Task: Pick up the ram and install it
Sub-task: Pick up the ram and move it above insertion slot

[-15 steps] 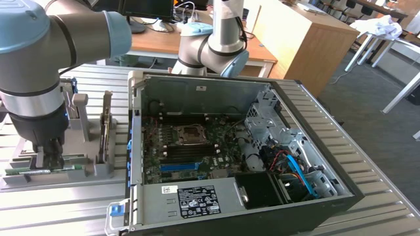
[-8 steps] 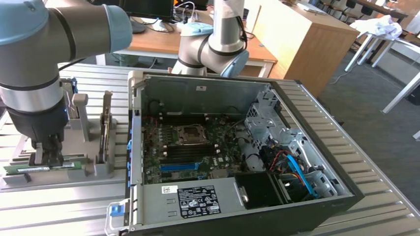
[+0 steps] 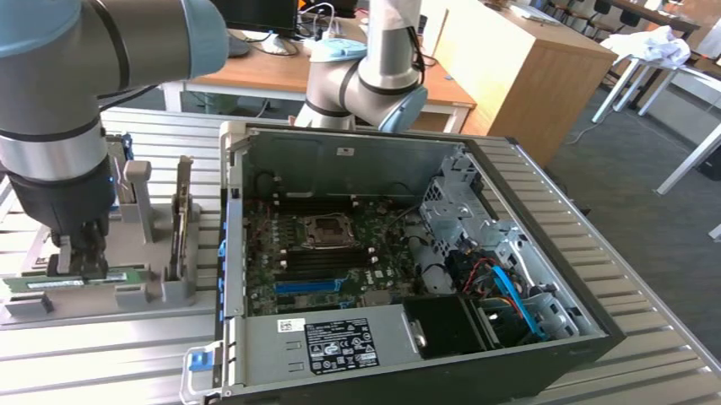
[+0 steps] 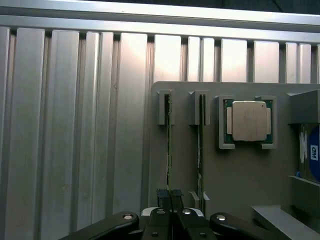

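The ram is a thin green stick with a white label, on edge above the grey holder at the exterior view's left. My gripper has come down over it, and both black fingers press against the stick's sides. The wrist view shows this ram edge-on, its far end now above the holder's slot. A second stick just like it stands parallel beside it in its own slot. The gripper is shut on the nearer stick.
The open computer case lies to the exterior view's right of the holder, its motherboard memory slots and processor socket exposed. The holder also carries a square silver processor and a blue-labelled drive. A second robot arm stands behind the case.
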Motion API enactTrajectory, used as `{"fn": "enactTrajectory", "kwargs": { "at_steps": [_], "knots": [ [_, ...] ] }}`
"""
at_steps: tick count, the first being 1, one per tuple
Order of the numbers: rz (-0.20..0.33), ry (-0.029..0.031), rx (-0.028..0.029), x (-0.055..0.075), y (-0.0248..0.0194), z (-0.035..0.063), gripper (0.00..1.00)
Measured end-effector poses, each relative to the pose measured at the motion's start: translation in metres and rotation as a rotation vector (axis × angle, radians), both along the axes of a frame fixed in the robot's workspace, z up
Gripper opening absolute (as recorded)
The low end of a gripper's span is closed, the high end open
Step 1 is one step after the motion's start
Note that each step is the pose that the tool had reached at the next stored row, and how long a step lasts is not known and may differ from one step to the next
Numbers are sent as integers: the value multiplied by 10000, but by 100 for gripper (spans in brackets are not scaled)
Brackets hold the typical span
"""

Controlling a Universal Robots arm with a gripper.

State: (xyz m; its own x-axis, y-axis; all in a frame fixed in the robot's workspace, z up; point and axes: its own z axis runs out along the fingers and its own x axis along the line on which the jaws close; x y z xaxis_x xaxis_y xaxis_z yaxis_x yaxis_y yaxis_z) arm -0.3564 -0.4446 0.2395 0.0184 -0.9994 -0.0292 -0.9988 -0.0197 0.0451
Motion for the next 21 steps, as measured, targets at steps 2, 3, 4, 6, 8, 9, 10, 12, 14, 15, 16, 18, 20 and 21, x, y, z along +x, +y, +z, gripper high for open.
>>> {"fn": "enactTrajectory", "kwargs": {
  "at_steps": [2,3,4,6,8,9,10,12,14,15,16,18,20,21],
  "knots": [
    [0,0,0,6,0,40,11],
    [0,-1,0,8,0,59,11],
    [-1,-1,1,11,0,79,11],
    [0,0,0,17,0,119,11],
    [-1,0,0,20,0,156,11],
    [-1,0,0,22,0,172,11],
    [0,0,0,24,0,190,11],
    [-1,0,0,26,0,231,11],
    [0,0,0,32,0,272,11],
    [0,-1,0,34,0,291,11],
    [0,-1,1,37,0,309,11],
    [0,-1,0,41,0,344,11],
    [-1,0,0,44,0,376,11],
    [0,-1,0,45,0,392,11]
  ]
}}
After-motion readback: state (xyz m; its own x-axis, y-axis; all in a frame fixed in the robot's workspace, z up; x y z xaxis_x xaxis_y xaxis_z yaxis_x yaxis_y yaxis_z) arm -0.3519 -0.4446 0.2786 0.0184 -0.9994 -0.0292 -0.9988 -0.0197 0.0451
